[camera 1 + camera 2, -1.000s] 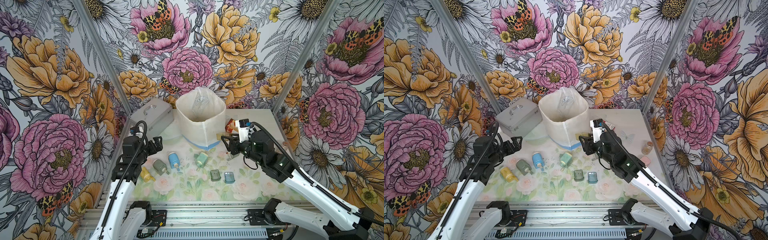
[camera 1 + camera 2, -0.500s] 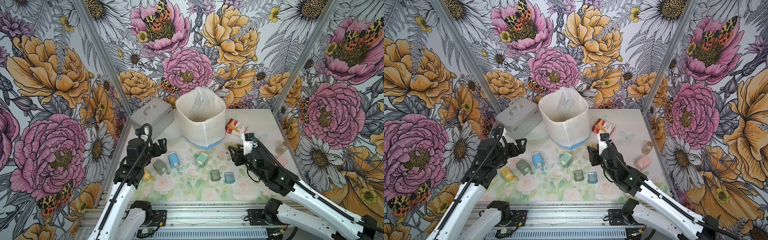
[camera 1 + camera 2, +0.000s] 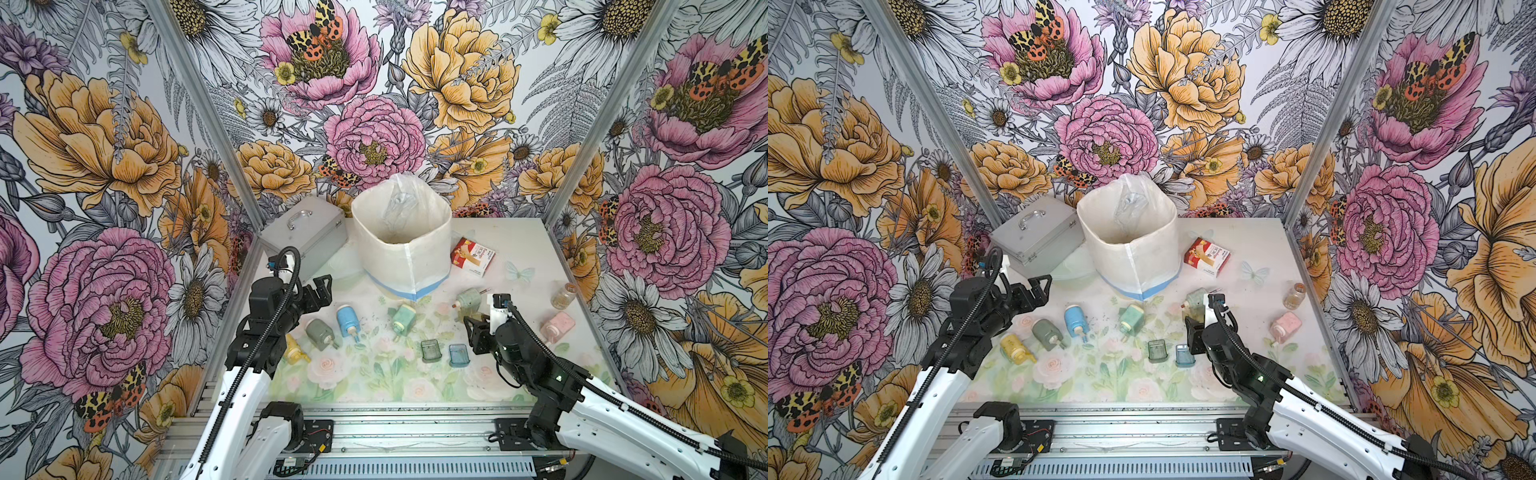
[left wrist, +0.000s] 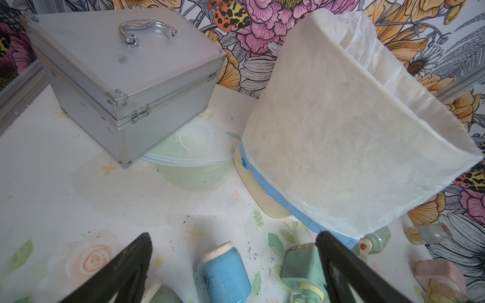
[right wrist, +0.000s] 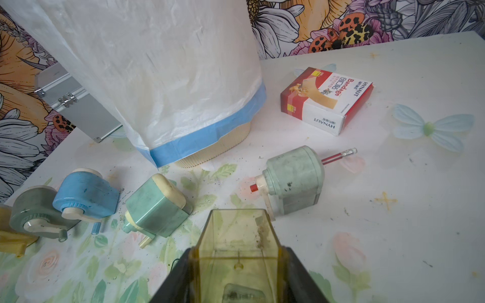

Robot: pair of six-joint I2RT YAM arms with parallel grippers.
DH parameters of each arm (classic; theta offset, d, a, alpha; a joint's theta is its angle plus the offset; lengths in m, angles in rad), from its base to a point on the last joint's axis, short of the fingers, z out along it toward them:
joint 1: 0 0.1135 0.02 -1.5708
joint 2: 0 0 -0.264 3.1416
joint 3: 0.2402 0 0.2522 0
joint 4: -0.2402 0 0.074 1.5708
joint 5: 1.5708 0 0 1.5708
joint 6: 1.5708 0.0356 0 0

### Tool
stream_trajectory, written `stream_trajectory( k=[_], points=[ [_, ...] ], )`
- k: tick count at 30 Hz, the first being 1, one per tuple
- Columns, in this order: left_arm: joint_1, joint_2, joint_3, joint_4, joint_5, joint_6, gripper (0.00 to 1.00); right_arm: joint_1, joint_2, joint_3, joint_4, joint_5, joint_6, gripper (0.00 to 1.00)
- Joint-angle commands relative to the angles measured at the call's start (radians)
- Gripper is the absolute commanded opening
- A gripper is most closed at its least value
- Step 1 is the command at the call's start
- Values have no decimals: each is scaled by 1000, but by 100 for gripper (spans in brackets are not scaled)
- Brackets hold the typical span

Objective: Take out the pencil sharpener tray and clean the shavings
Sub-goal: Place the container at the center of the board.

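table (image 3: 519, 237) | sharpeners (image 3: 347, 322) | two trays (image 3: 430, 350) | shavings (image 5: 187, 180) | lined bin (image 3: 405, 253) | metal case (image 3: 307, 235) | bandage box (image 3: 473, 256)

Three walls (image 3: 374, 137) papered with large pink, orange and white flowers and spotted butterflies enclose the scene at the back and both sides. Silver metal corner posts (image 3: 205, 108) stand where the panels meet. The white tabletop (image 3: 523, 241) carries a pale print of roses and green leaves toward its front, where a grey aluminium rail (image 3: 415, 432) runs across. The light is soft and even
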Motion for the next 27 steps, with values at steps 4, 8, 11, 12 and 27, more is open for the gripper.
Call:
stream_trajectory(
  k=[4,8,11,12,27],
  points=[
    [10,-10,-11,39,50,15,99,52,-72,-50,30,102,50,15],
    [-35,-46,-30,58,-6,29,99,81,-76,-66,37,140,67,15],
    [-133,-54,-27,61,-88,66,99,114,-58,-70,41,179,83,14],
    [-179,-54,-24,59,-123,77,99,126,-51,-72,41,194,88,14],
    [-673,33,-51,172,-544,42,99,222,-48,-102,40,281,117,15]
  ],
)
